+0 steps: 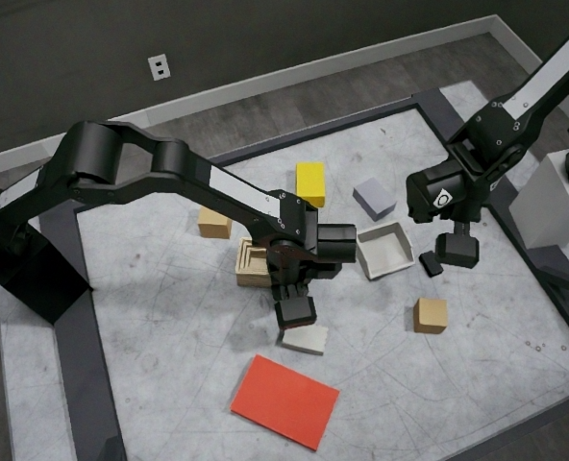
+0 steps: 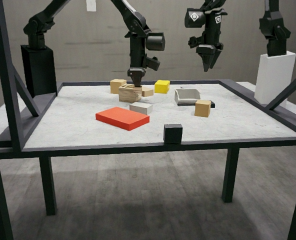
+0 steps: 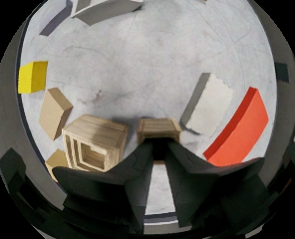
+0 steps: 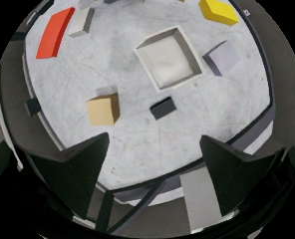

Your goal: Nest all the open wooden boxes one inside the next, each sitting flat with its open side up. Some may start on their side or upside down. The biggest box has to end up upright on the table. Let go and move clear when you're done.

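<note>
A larger wooden box (image 1: 252,279) (image 2: 127,94) (image 3: 95,127) stands upright on the table, with several rims nested inside it. A small wooden box (image 2: 139,90) (image 3: 158,124) hangs on my left gripper (image 2: 137,84) (image 3: 158,144), raised off the table beside the nest. The two fingertips are inside its opening, slightly apart and pressing outward on its walls. Its inside is mostly hidden by the fingers, and in the top view the arm hides it. My right gripper (image 2: 208,68) (image 4: 155,138) is wide open and empty, high on the other side of the table.
A white tray (image 1: 384,252) (image 4: 168,62) lies right of the nest, near a black block (image 1: 431,263). Tan blocks (image 1: 215,224) (image 1: 430,316), a yellow block (image 1: 309,182), a lilac block (image 1: 374,197), a pale block (image 1: 306,339) and a red slab (image 1: 285,400) lie around.
</note>
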`<state>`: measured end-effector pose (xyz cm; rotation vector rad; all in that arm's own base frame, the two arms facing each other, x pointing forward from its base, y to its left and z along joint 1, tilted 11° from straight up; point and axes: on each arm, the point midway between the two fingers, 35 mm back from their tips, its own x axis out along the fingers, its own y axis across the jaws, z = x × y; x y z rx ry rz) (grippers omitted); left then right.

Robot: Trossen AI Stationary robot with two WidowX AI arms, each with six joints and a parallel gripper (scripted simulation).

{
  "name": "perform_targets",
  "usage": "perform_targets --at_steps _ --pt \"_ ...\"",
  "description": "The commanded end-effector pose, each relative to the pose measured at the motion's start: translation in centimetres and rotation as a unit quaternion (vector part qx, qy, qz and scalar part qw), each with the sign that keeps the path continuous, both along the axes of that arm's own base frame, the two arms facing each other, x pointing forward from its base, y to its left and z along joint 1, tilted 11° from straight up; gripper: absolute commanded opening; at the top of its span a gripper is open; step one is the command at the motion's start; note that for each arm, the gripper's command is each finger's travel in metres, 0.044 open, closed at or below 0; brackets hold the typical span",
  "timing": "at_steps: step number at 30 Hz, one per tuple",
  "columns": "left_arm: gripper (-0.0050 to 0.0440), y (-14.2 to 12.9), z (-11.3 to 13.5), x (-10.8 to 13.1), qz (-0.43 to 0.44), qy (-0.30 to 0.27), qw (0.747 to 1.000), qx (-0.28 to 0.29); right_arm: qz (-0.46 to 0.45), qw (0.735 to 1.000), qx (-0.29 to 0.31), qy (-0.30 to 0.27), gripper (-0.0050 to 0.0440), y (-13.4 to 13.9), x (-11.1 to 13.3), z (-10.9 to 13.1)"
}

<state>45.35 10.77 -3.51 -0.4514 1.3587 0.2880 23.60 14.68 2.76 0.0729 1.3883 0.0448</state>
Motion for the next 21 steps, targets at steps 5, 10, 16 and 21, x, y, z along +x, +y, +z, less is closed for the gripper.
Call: perform_targets --at_steps 5,10,16,21 --pt "0.0110 1.1 1.9 -0.5 -0.001 -0.017 1.000 0.004 -0.002 1.000 0.008 -0.010 0.0400 0.3 0.4 0.7" --pt "0.0110 3.1 2.7 -3.0 -0.001 -0.015 1.000 0.005 -0.002 1.000 0.008 -0.010 0.0400 0.3 0.4 0.7" --pt "0.0110 4.6 3.3 -5.3 -0.001 -0.013 1.000 0.005 -0.002 1.000 0.008 -0.010 0.0400 0.3 0.4 0.7" --pt "0.0110 5.9 3.8 -7.5 -0.001 -0.011 1.000 0.005 -0.002 1.000 0.008 -0.010 0.0400 0.3 0.4 0.7"
